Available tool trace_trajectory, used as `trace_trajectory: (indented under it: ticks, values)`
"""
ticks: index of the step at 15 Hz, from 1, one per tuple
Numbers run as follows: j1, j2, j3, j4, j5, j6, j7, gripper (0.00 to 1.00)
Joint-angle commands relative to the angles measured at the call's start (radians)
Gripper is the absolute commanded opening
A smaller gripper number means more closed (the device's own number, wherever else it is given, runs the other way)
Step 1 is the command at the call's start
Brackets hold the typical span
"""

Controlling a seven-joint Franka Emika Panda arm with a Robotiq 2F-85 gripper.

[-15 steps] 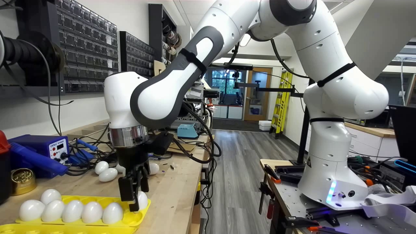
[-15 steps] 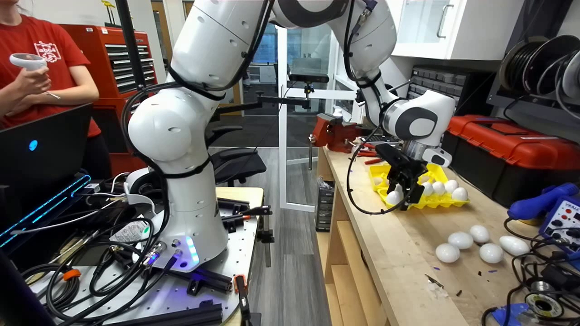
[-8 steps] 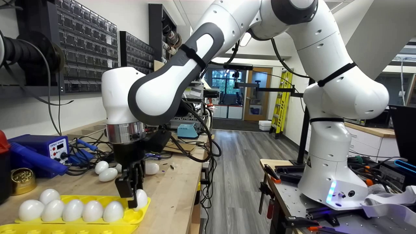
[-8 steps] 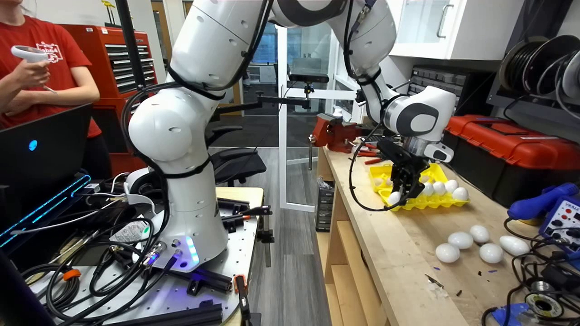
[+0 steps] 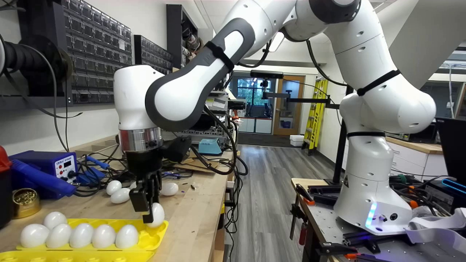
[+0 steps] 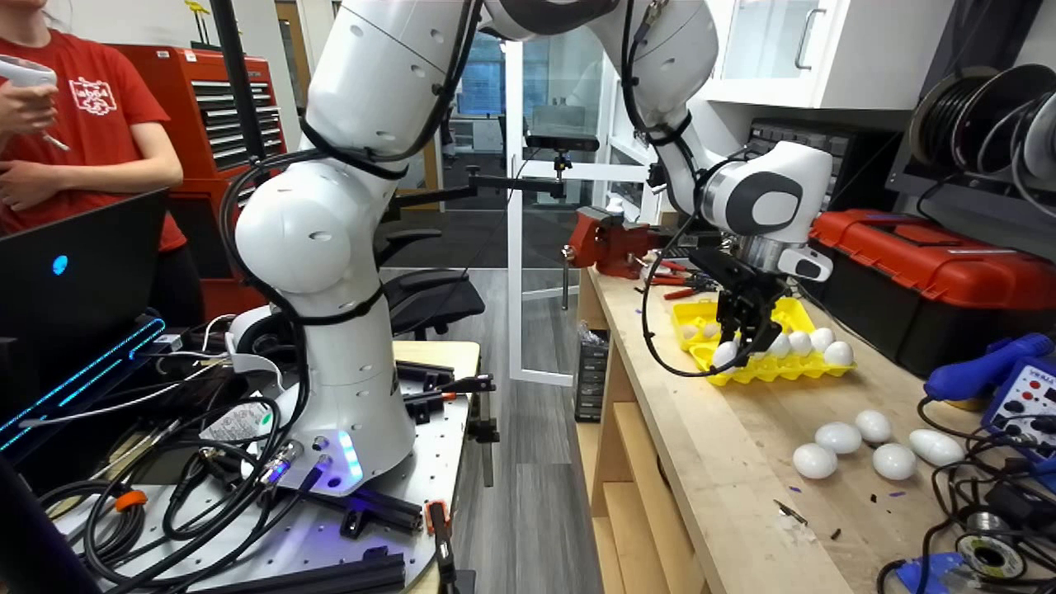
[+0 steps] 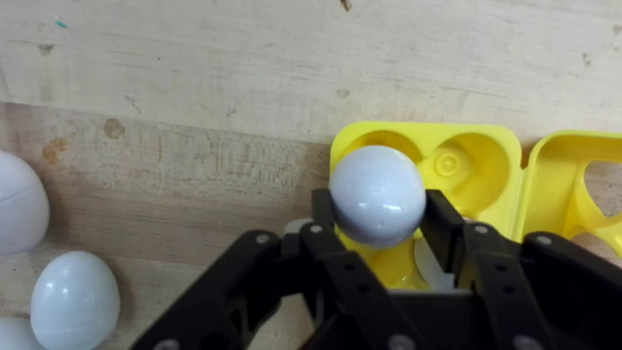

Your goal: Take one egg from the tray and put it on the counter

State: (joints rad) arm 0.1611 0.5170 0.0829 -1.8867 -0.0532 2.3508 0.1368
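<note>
My gripper is shut on a white egg, one black finger pressed to each side of it. In both exterior views this egg hangs just above the near end of the yellow tray. Bare cups of the tray show around and under it in the wrist view. A row of several white eggs sits further along the tray. The light-wood counter runs past the tray, and the arm reaches down over it from above.
Several loose eggs lie on the counter, with cables and a blue soldering station close by. A red and black toolbox stands against the wall behind the tray. A red vise is at the far end.
The fingers have closed on the egg at the tray's end. Gripper and egg have then risen together, lifting the egg up from its cup. The other eggs have stayed put.
</note>
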Motion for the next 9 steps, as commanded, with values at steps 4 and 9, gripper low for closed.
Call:
trace_trajectory:
  ticks: [4,9]
  values:
    - [0.014,-0.074,-0.066,-0.020,-0.060,-0.030,0.059,0.24]
    - [0.032,-0.014,-0.126,0.027,-0.143,-0.042,0.165,0.24]
